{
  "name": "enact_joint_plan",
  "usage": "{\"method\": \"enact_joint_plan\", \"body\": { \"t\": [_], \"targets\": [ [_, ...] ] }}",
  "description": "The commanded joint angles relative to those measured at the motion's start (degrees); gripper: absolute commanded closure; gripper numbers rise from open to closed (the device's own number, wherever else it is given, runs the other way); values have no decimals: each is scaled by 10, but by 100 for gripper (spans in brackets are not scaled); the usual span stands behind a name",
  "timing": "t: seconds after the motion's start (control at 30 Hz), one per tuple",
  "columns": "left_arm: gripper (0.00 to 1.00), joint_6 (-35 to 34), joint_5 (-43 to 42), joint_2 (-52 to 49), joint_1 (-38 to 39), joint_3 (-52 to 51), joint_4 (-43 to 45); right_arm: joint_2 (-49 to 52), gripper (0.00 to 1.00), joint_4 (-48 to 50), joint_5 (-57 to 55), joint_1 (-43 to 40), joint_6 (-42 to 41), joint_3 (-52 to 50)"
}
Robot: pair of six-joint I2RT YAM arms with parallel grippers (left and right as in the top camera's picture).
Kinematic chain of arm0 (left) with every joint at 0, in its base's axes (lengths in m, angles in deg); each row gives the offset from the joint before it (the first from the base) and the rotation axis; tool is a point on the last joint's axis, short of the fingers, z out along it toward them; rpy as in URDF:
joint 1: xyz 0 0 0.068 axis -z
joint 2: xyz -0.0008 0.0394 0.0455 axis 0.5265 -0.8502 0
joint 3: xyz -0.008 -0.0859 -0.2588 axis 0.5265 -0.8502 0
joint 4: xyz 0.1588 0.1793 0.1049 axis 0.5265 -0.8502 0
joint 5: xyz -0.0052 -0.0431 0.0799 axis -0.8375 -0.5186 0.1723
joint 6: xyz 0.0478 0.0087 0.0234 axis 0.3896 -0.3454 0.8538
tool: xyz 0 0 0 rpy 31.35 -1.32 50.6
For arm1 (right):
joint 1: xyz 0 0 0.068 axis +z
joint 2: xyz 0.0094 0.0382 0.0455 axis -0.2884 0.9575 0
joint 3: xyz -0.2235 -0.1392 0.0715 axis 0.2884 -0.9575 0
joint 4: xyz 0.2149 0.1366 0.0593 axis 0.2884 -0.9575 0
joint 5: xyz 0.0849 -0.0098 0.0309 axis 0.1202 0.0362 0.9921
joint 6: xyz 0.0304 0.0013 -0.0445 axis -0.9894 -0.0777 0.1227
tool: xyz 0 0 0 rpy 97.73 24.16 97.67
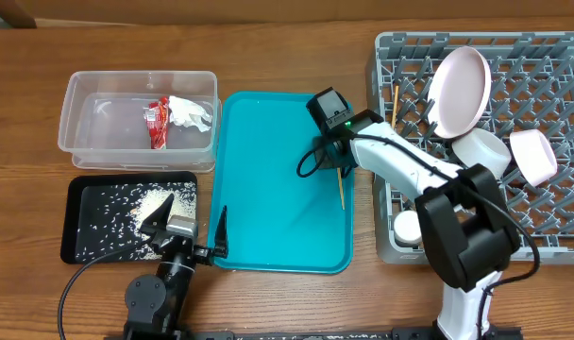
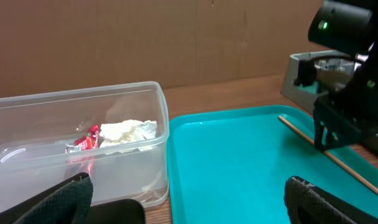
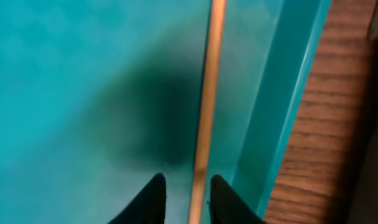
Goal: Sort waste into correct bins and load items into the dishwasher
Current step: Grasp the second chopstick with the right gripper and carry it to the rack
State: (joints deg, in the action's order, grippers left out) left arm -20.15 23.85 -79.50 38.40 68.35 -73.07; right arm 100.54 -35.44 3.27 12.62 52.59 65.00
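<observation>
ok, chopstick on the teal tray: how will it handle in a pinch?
Probably stiff and very light: the chopstick is a thin straight wooden stick. It lies flat on the smooth teal tray near the rim, so it may roll or skid if one finger touches first. The right gripper straddles it, which should help.

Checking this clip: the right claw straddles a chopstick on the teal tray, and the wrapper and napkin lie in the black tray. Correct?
No: the overhead view shows the wrapper and napkin in the clear tub; the black tray holds rice. The right claw does straddle the chopstick on the teal tray.
</observation>
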Motion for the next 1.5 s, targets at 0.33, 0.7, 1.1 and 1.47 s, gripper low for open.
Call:
{"method": "enact_joint_plan", "body": {
  "t": [0.33,0.7,1.1,1.47],
  "targets": [
    [0,8,-8,6,-3,-3,0,-12,96,-57,39,5,-61,6],
    [0,8,-8,6,-3,-3,0,-163,71,-55,61,5,-18,25],
    [0,8,-8,6,-3,-3,0,-59,52,-12,55,6,-2,-30],
    [0,8,-8,6,-3,-3,0,16,86,-10,70,5,-4,-34]
  ]
}}
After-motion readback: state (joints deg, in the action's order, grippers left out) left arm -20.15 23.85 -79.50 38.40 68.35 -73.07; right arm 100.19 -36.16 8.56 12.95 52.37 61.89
